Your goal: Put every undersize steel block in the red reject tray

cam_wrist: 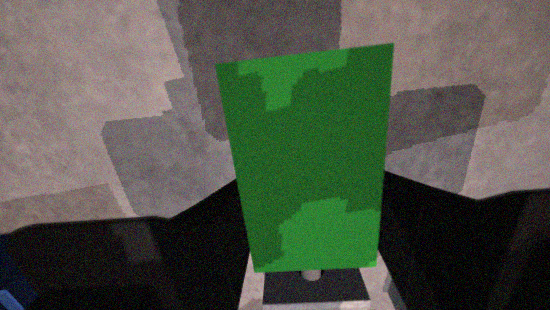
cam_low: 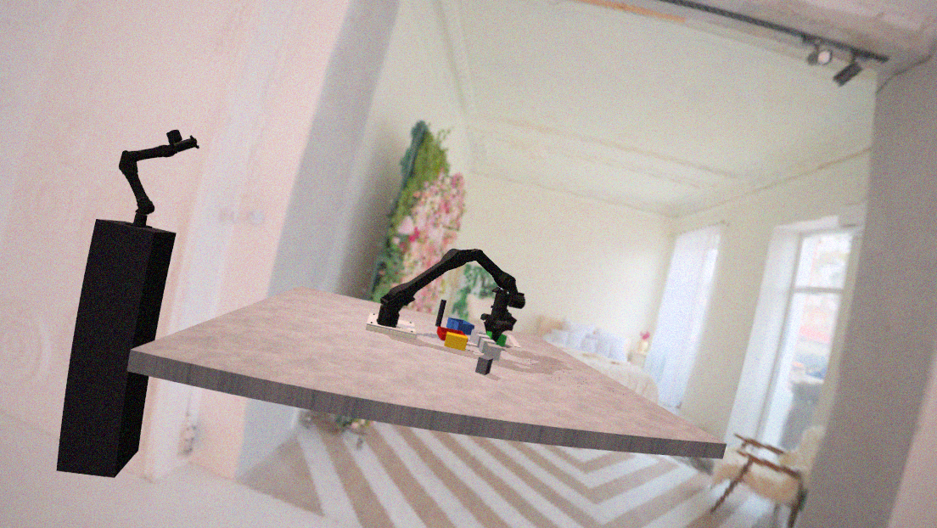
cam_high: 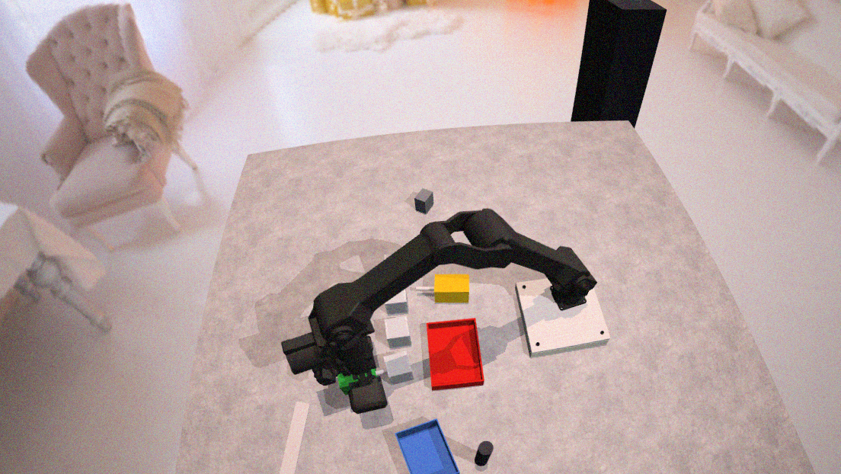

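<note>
While our gripper (cam_high: 356, 376) (cam_low: 499, 333) (cam_wrist: 302, 174) grips the green gauge (cam_high: 348, 381) (cam_low: 502, 339) (cam_wrist: 307, 155) between its jaws, its pin pointing at the nearest steel block (cam_high: 398, 366) just ahead of them, we should keep pin and bore in line, moving straight and gently so that nothing tilts or shoves the block.

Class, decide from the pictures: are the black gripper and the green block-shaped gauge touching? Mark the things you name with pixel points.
Touching. The wrist view shows it: the green gauge (cam_high: 346, 383) (cam_wrist: 312, 150) is clamped between the black fingers of the gripper (cam_wrist: 302, 174), one against each side.
</note>
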Available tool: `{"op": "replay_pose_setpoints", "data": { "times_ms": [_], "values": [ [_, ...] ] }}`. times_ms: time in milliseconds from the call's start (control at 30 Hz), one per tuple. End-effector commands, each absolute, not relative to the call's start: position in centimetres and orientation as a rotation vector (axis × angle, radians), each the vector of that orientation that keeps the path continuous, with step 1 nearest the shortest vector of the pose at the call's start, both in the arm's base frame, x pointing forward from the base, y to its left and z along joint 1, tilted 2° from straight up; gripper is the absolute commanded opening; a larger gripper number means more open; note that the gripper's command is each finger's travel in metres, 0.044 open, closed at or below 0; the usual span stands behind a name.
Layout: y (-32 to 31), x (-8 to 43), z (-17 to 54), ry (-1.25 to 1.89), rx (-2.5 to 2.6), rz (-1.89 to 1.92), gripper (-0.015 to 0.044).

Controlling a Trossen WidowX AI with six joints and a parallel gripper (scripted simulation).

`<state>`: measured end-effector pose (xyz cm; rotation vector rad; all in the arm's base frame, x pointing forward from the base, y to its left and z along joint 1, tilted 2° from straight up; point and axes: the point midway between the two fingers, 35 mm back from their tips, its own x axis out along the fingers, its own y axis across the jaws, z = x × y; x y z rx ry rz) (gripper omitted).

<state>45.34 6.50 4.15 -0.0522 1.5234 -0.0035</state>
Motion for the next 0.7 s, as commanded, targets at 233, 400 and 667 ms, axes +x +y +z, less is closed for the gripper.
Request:
{"op": "replay_pose_setpoints", "data": {
  "times_ms": [233, 400, 667],
  "values": [
    [6.51, 46.09, 4.56, 1.503, -0.053, -0.002, 0.0],
    [6.51, 46.23, 4.57, 1.503, -0.052, -0.002, 0.0],
    [6.51, 46.48, 4.59, 1.502, -0.052, -0.002, 0.0]
  ]
}}
